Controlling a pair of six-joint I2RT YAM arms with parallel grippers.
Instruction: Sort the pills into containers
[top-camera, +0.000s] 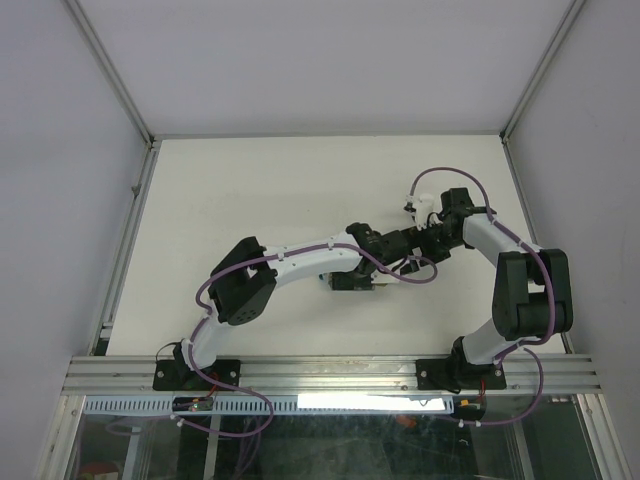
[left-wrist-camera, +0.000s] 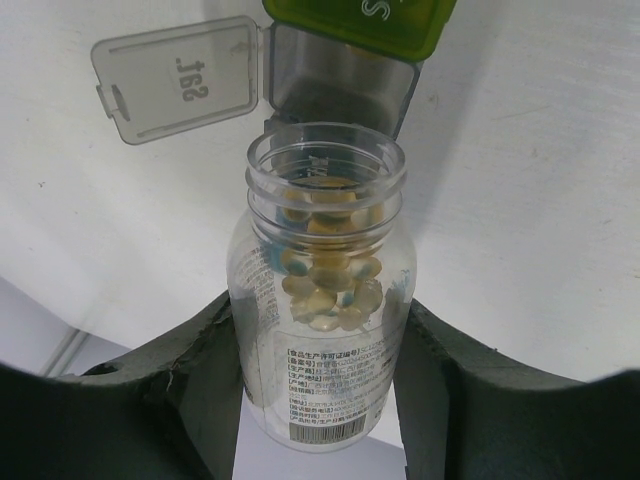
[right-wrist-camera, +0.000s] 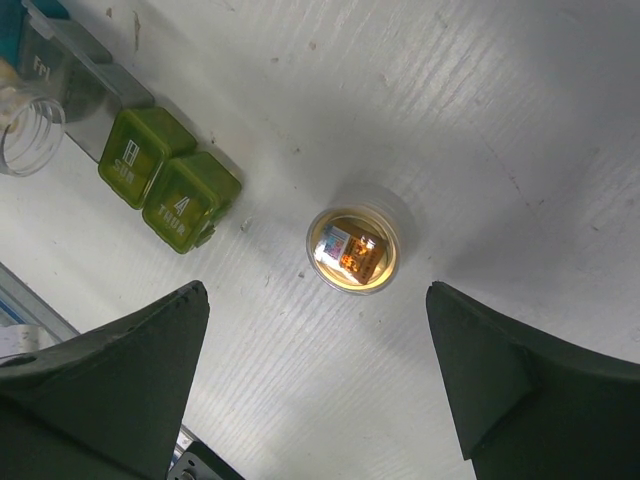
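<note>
My left gripper (left-wrist-camera: 320, 330) is shut on a clear bottle (left-wrist-camera: 320, 400) that lies tilted, with pale yellow pills (left-wrist-camera: 325, 275) piled behind its open mouth. The mouth points at the containers' grey compartment (left-wrist-camera: 340, 75), whose clear lid (left-wrist-camera: 180, 80) is flipped open. A green compartment (left-wrist-camera: 370, 20) next to it is shut. In the right wrist view the containers (right-wrist-camera: 165, 180) run off to the upper left, with the bottle's mouth (right-wrist-camera: 25, 130) beside them. My right gripper (right-wrist-camera: 316, 300) hangs open over the table. From above, both grippers (top-camera: 372, 282) (top-camera: 365, 238) meet mid-table and hide the strip.
A small round clear-rimmed piece with an amber inside (right-wrist-camera: 352, 250), a cap or a small bottle seen from above, stands on the white table (right-wrist-camera: 480, 120) just ahead of my right fingers. Walls enclose the table (top-camera: 250, 190) on three sides.
</note>
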